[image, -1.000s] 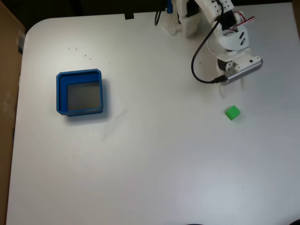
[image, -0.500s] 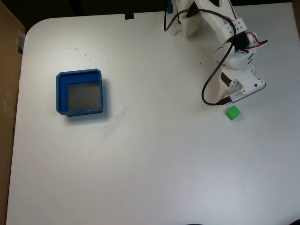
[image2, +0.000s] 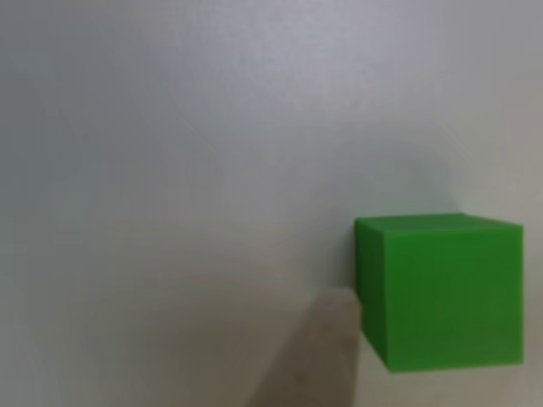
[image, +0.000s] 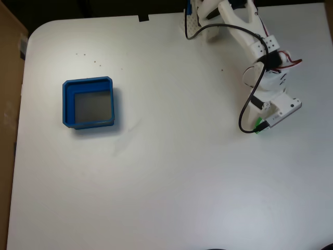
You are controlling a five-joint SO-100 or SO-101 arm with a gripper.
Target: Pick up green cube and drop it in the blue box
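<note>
One green cube, likely light, rigid, smooth: grip opposite flat faces. Gripper overhead, jaws half open.

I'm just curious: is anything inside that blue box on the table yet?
No. In the fixed view the blue box shows just its bare grey floor. The green cube sits on the table far to the right, mostly covered by the arm's gripper.

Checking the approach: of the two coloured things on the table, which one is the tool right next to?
The green cube, mostly hidden under the tool in the fixed view. The blue box sits far off on that view's left, empty.
</note>
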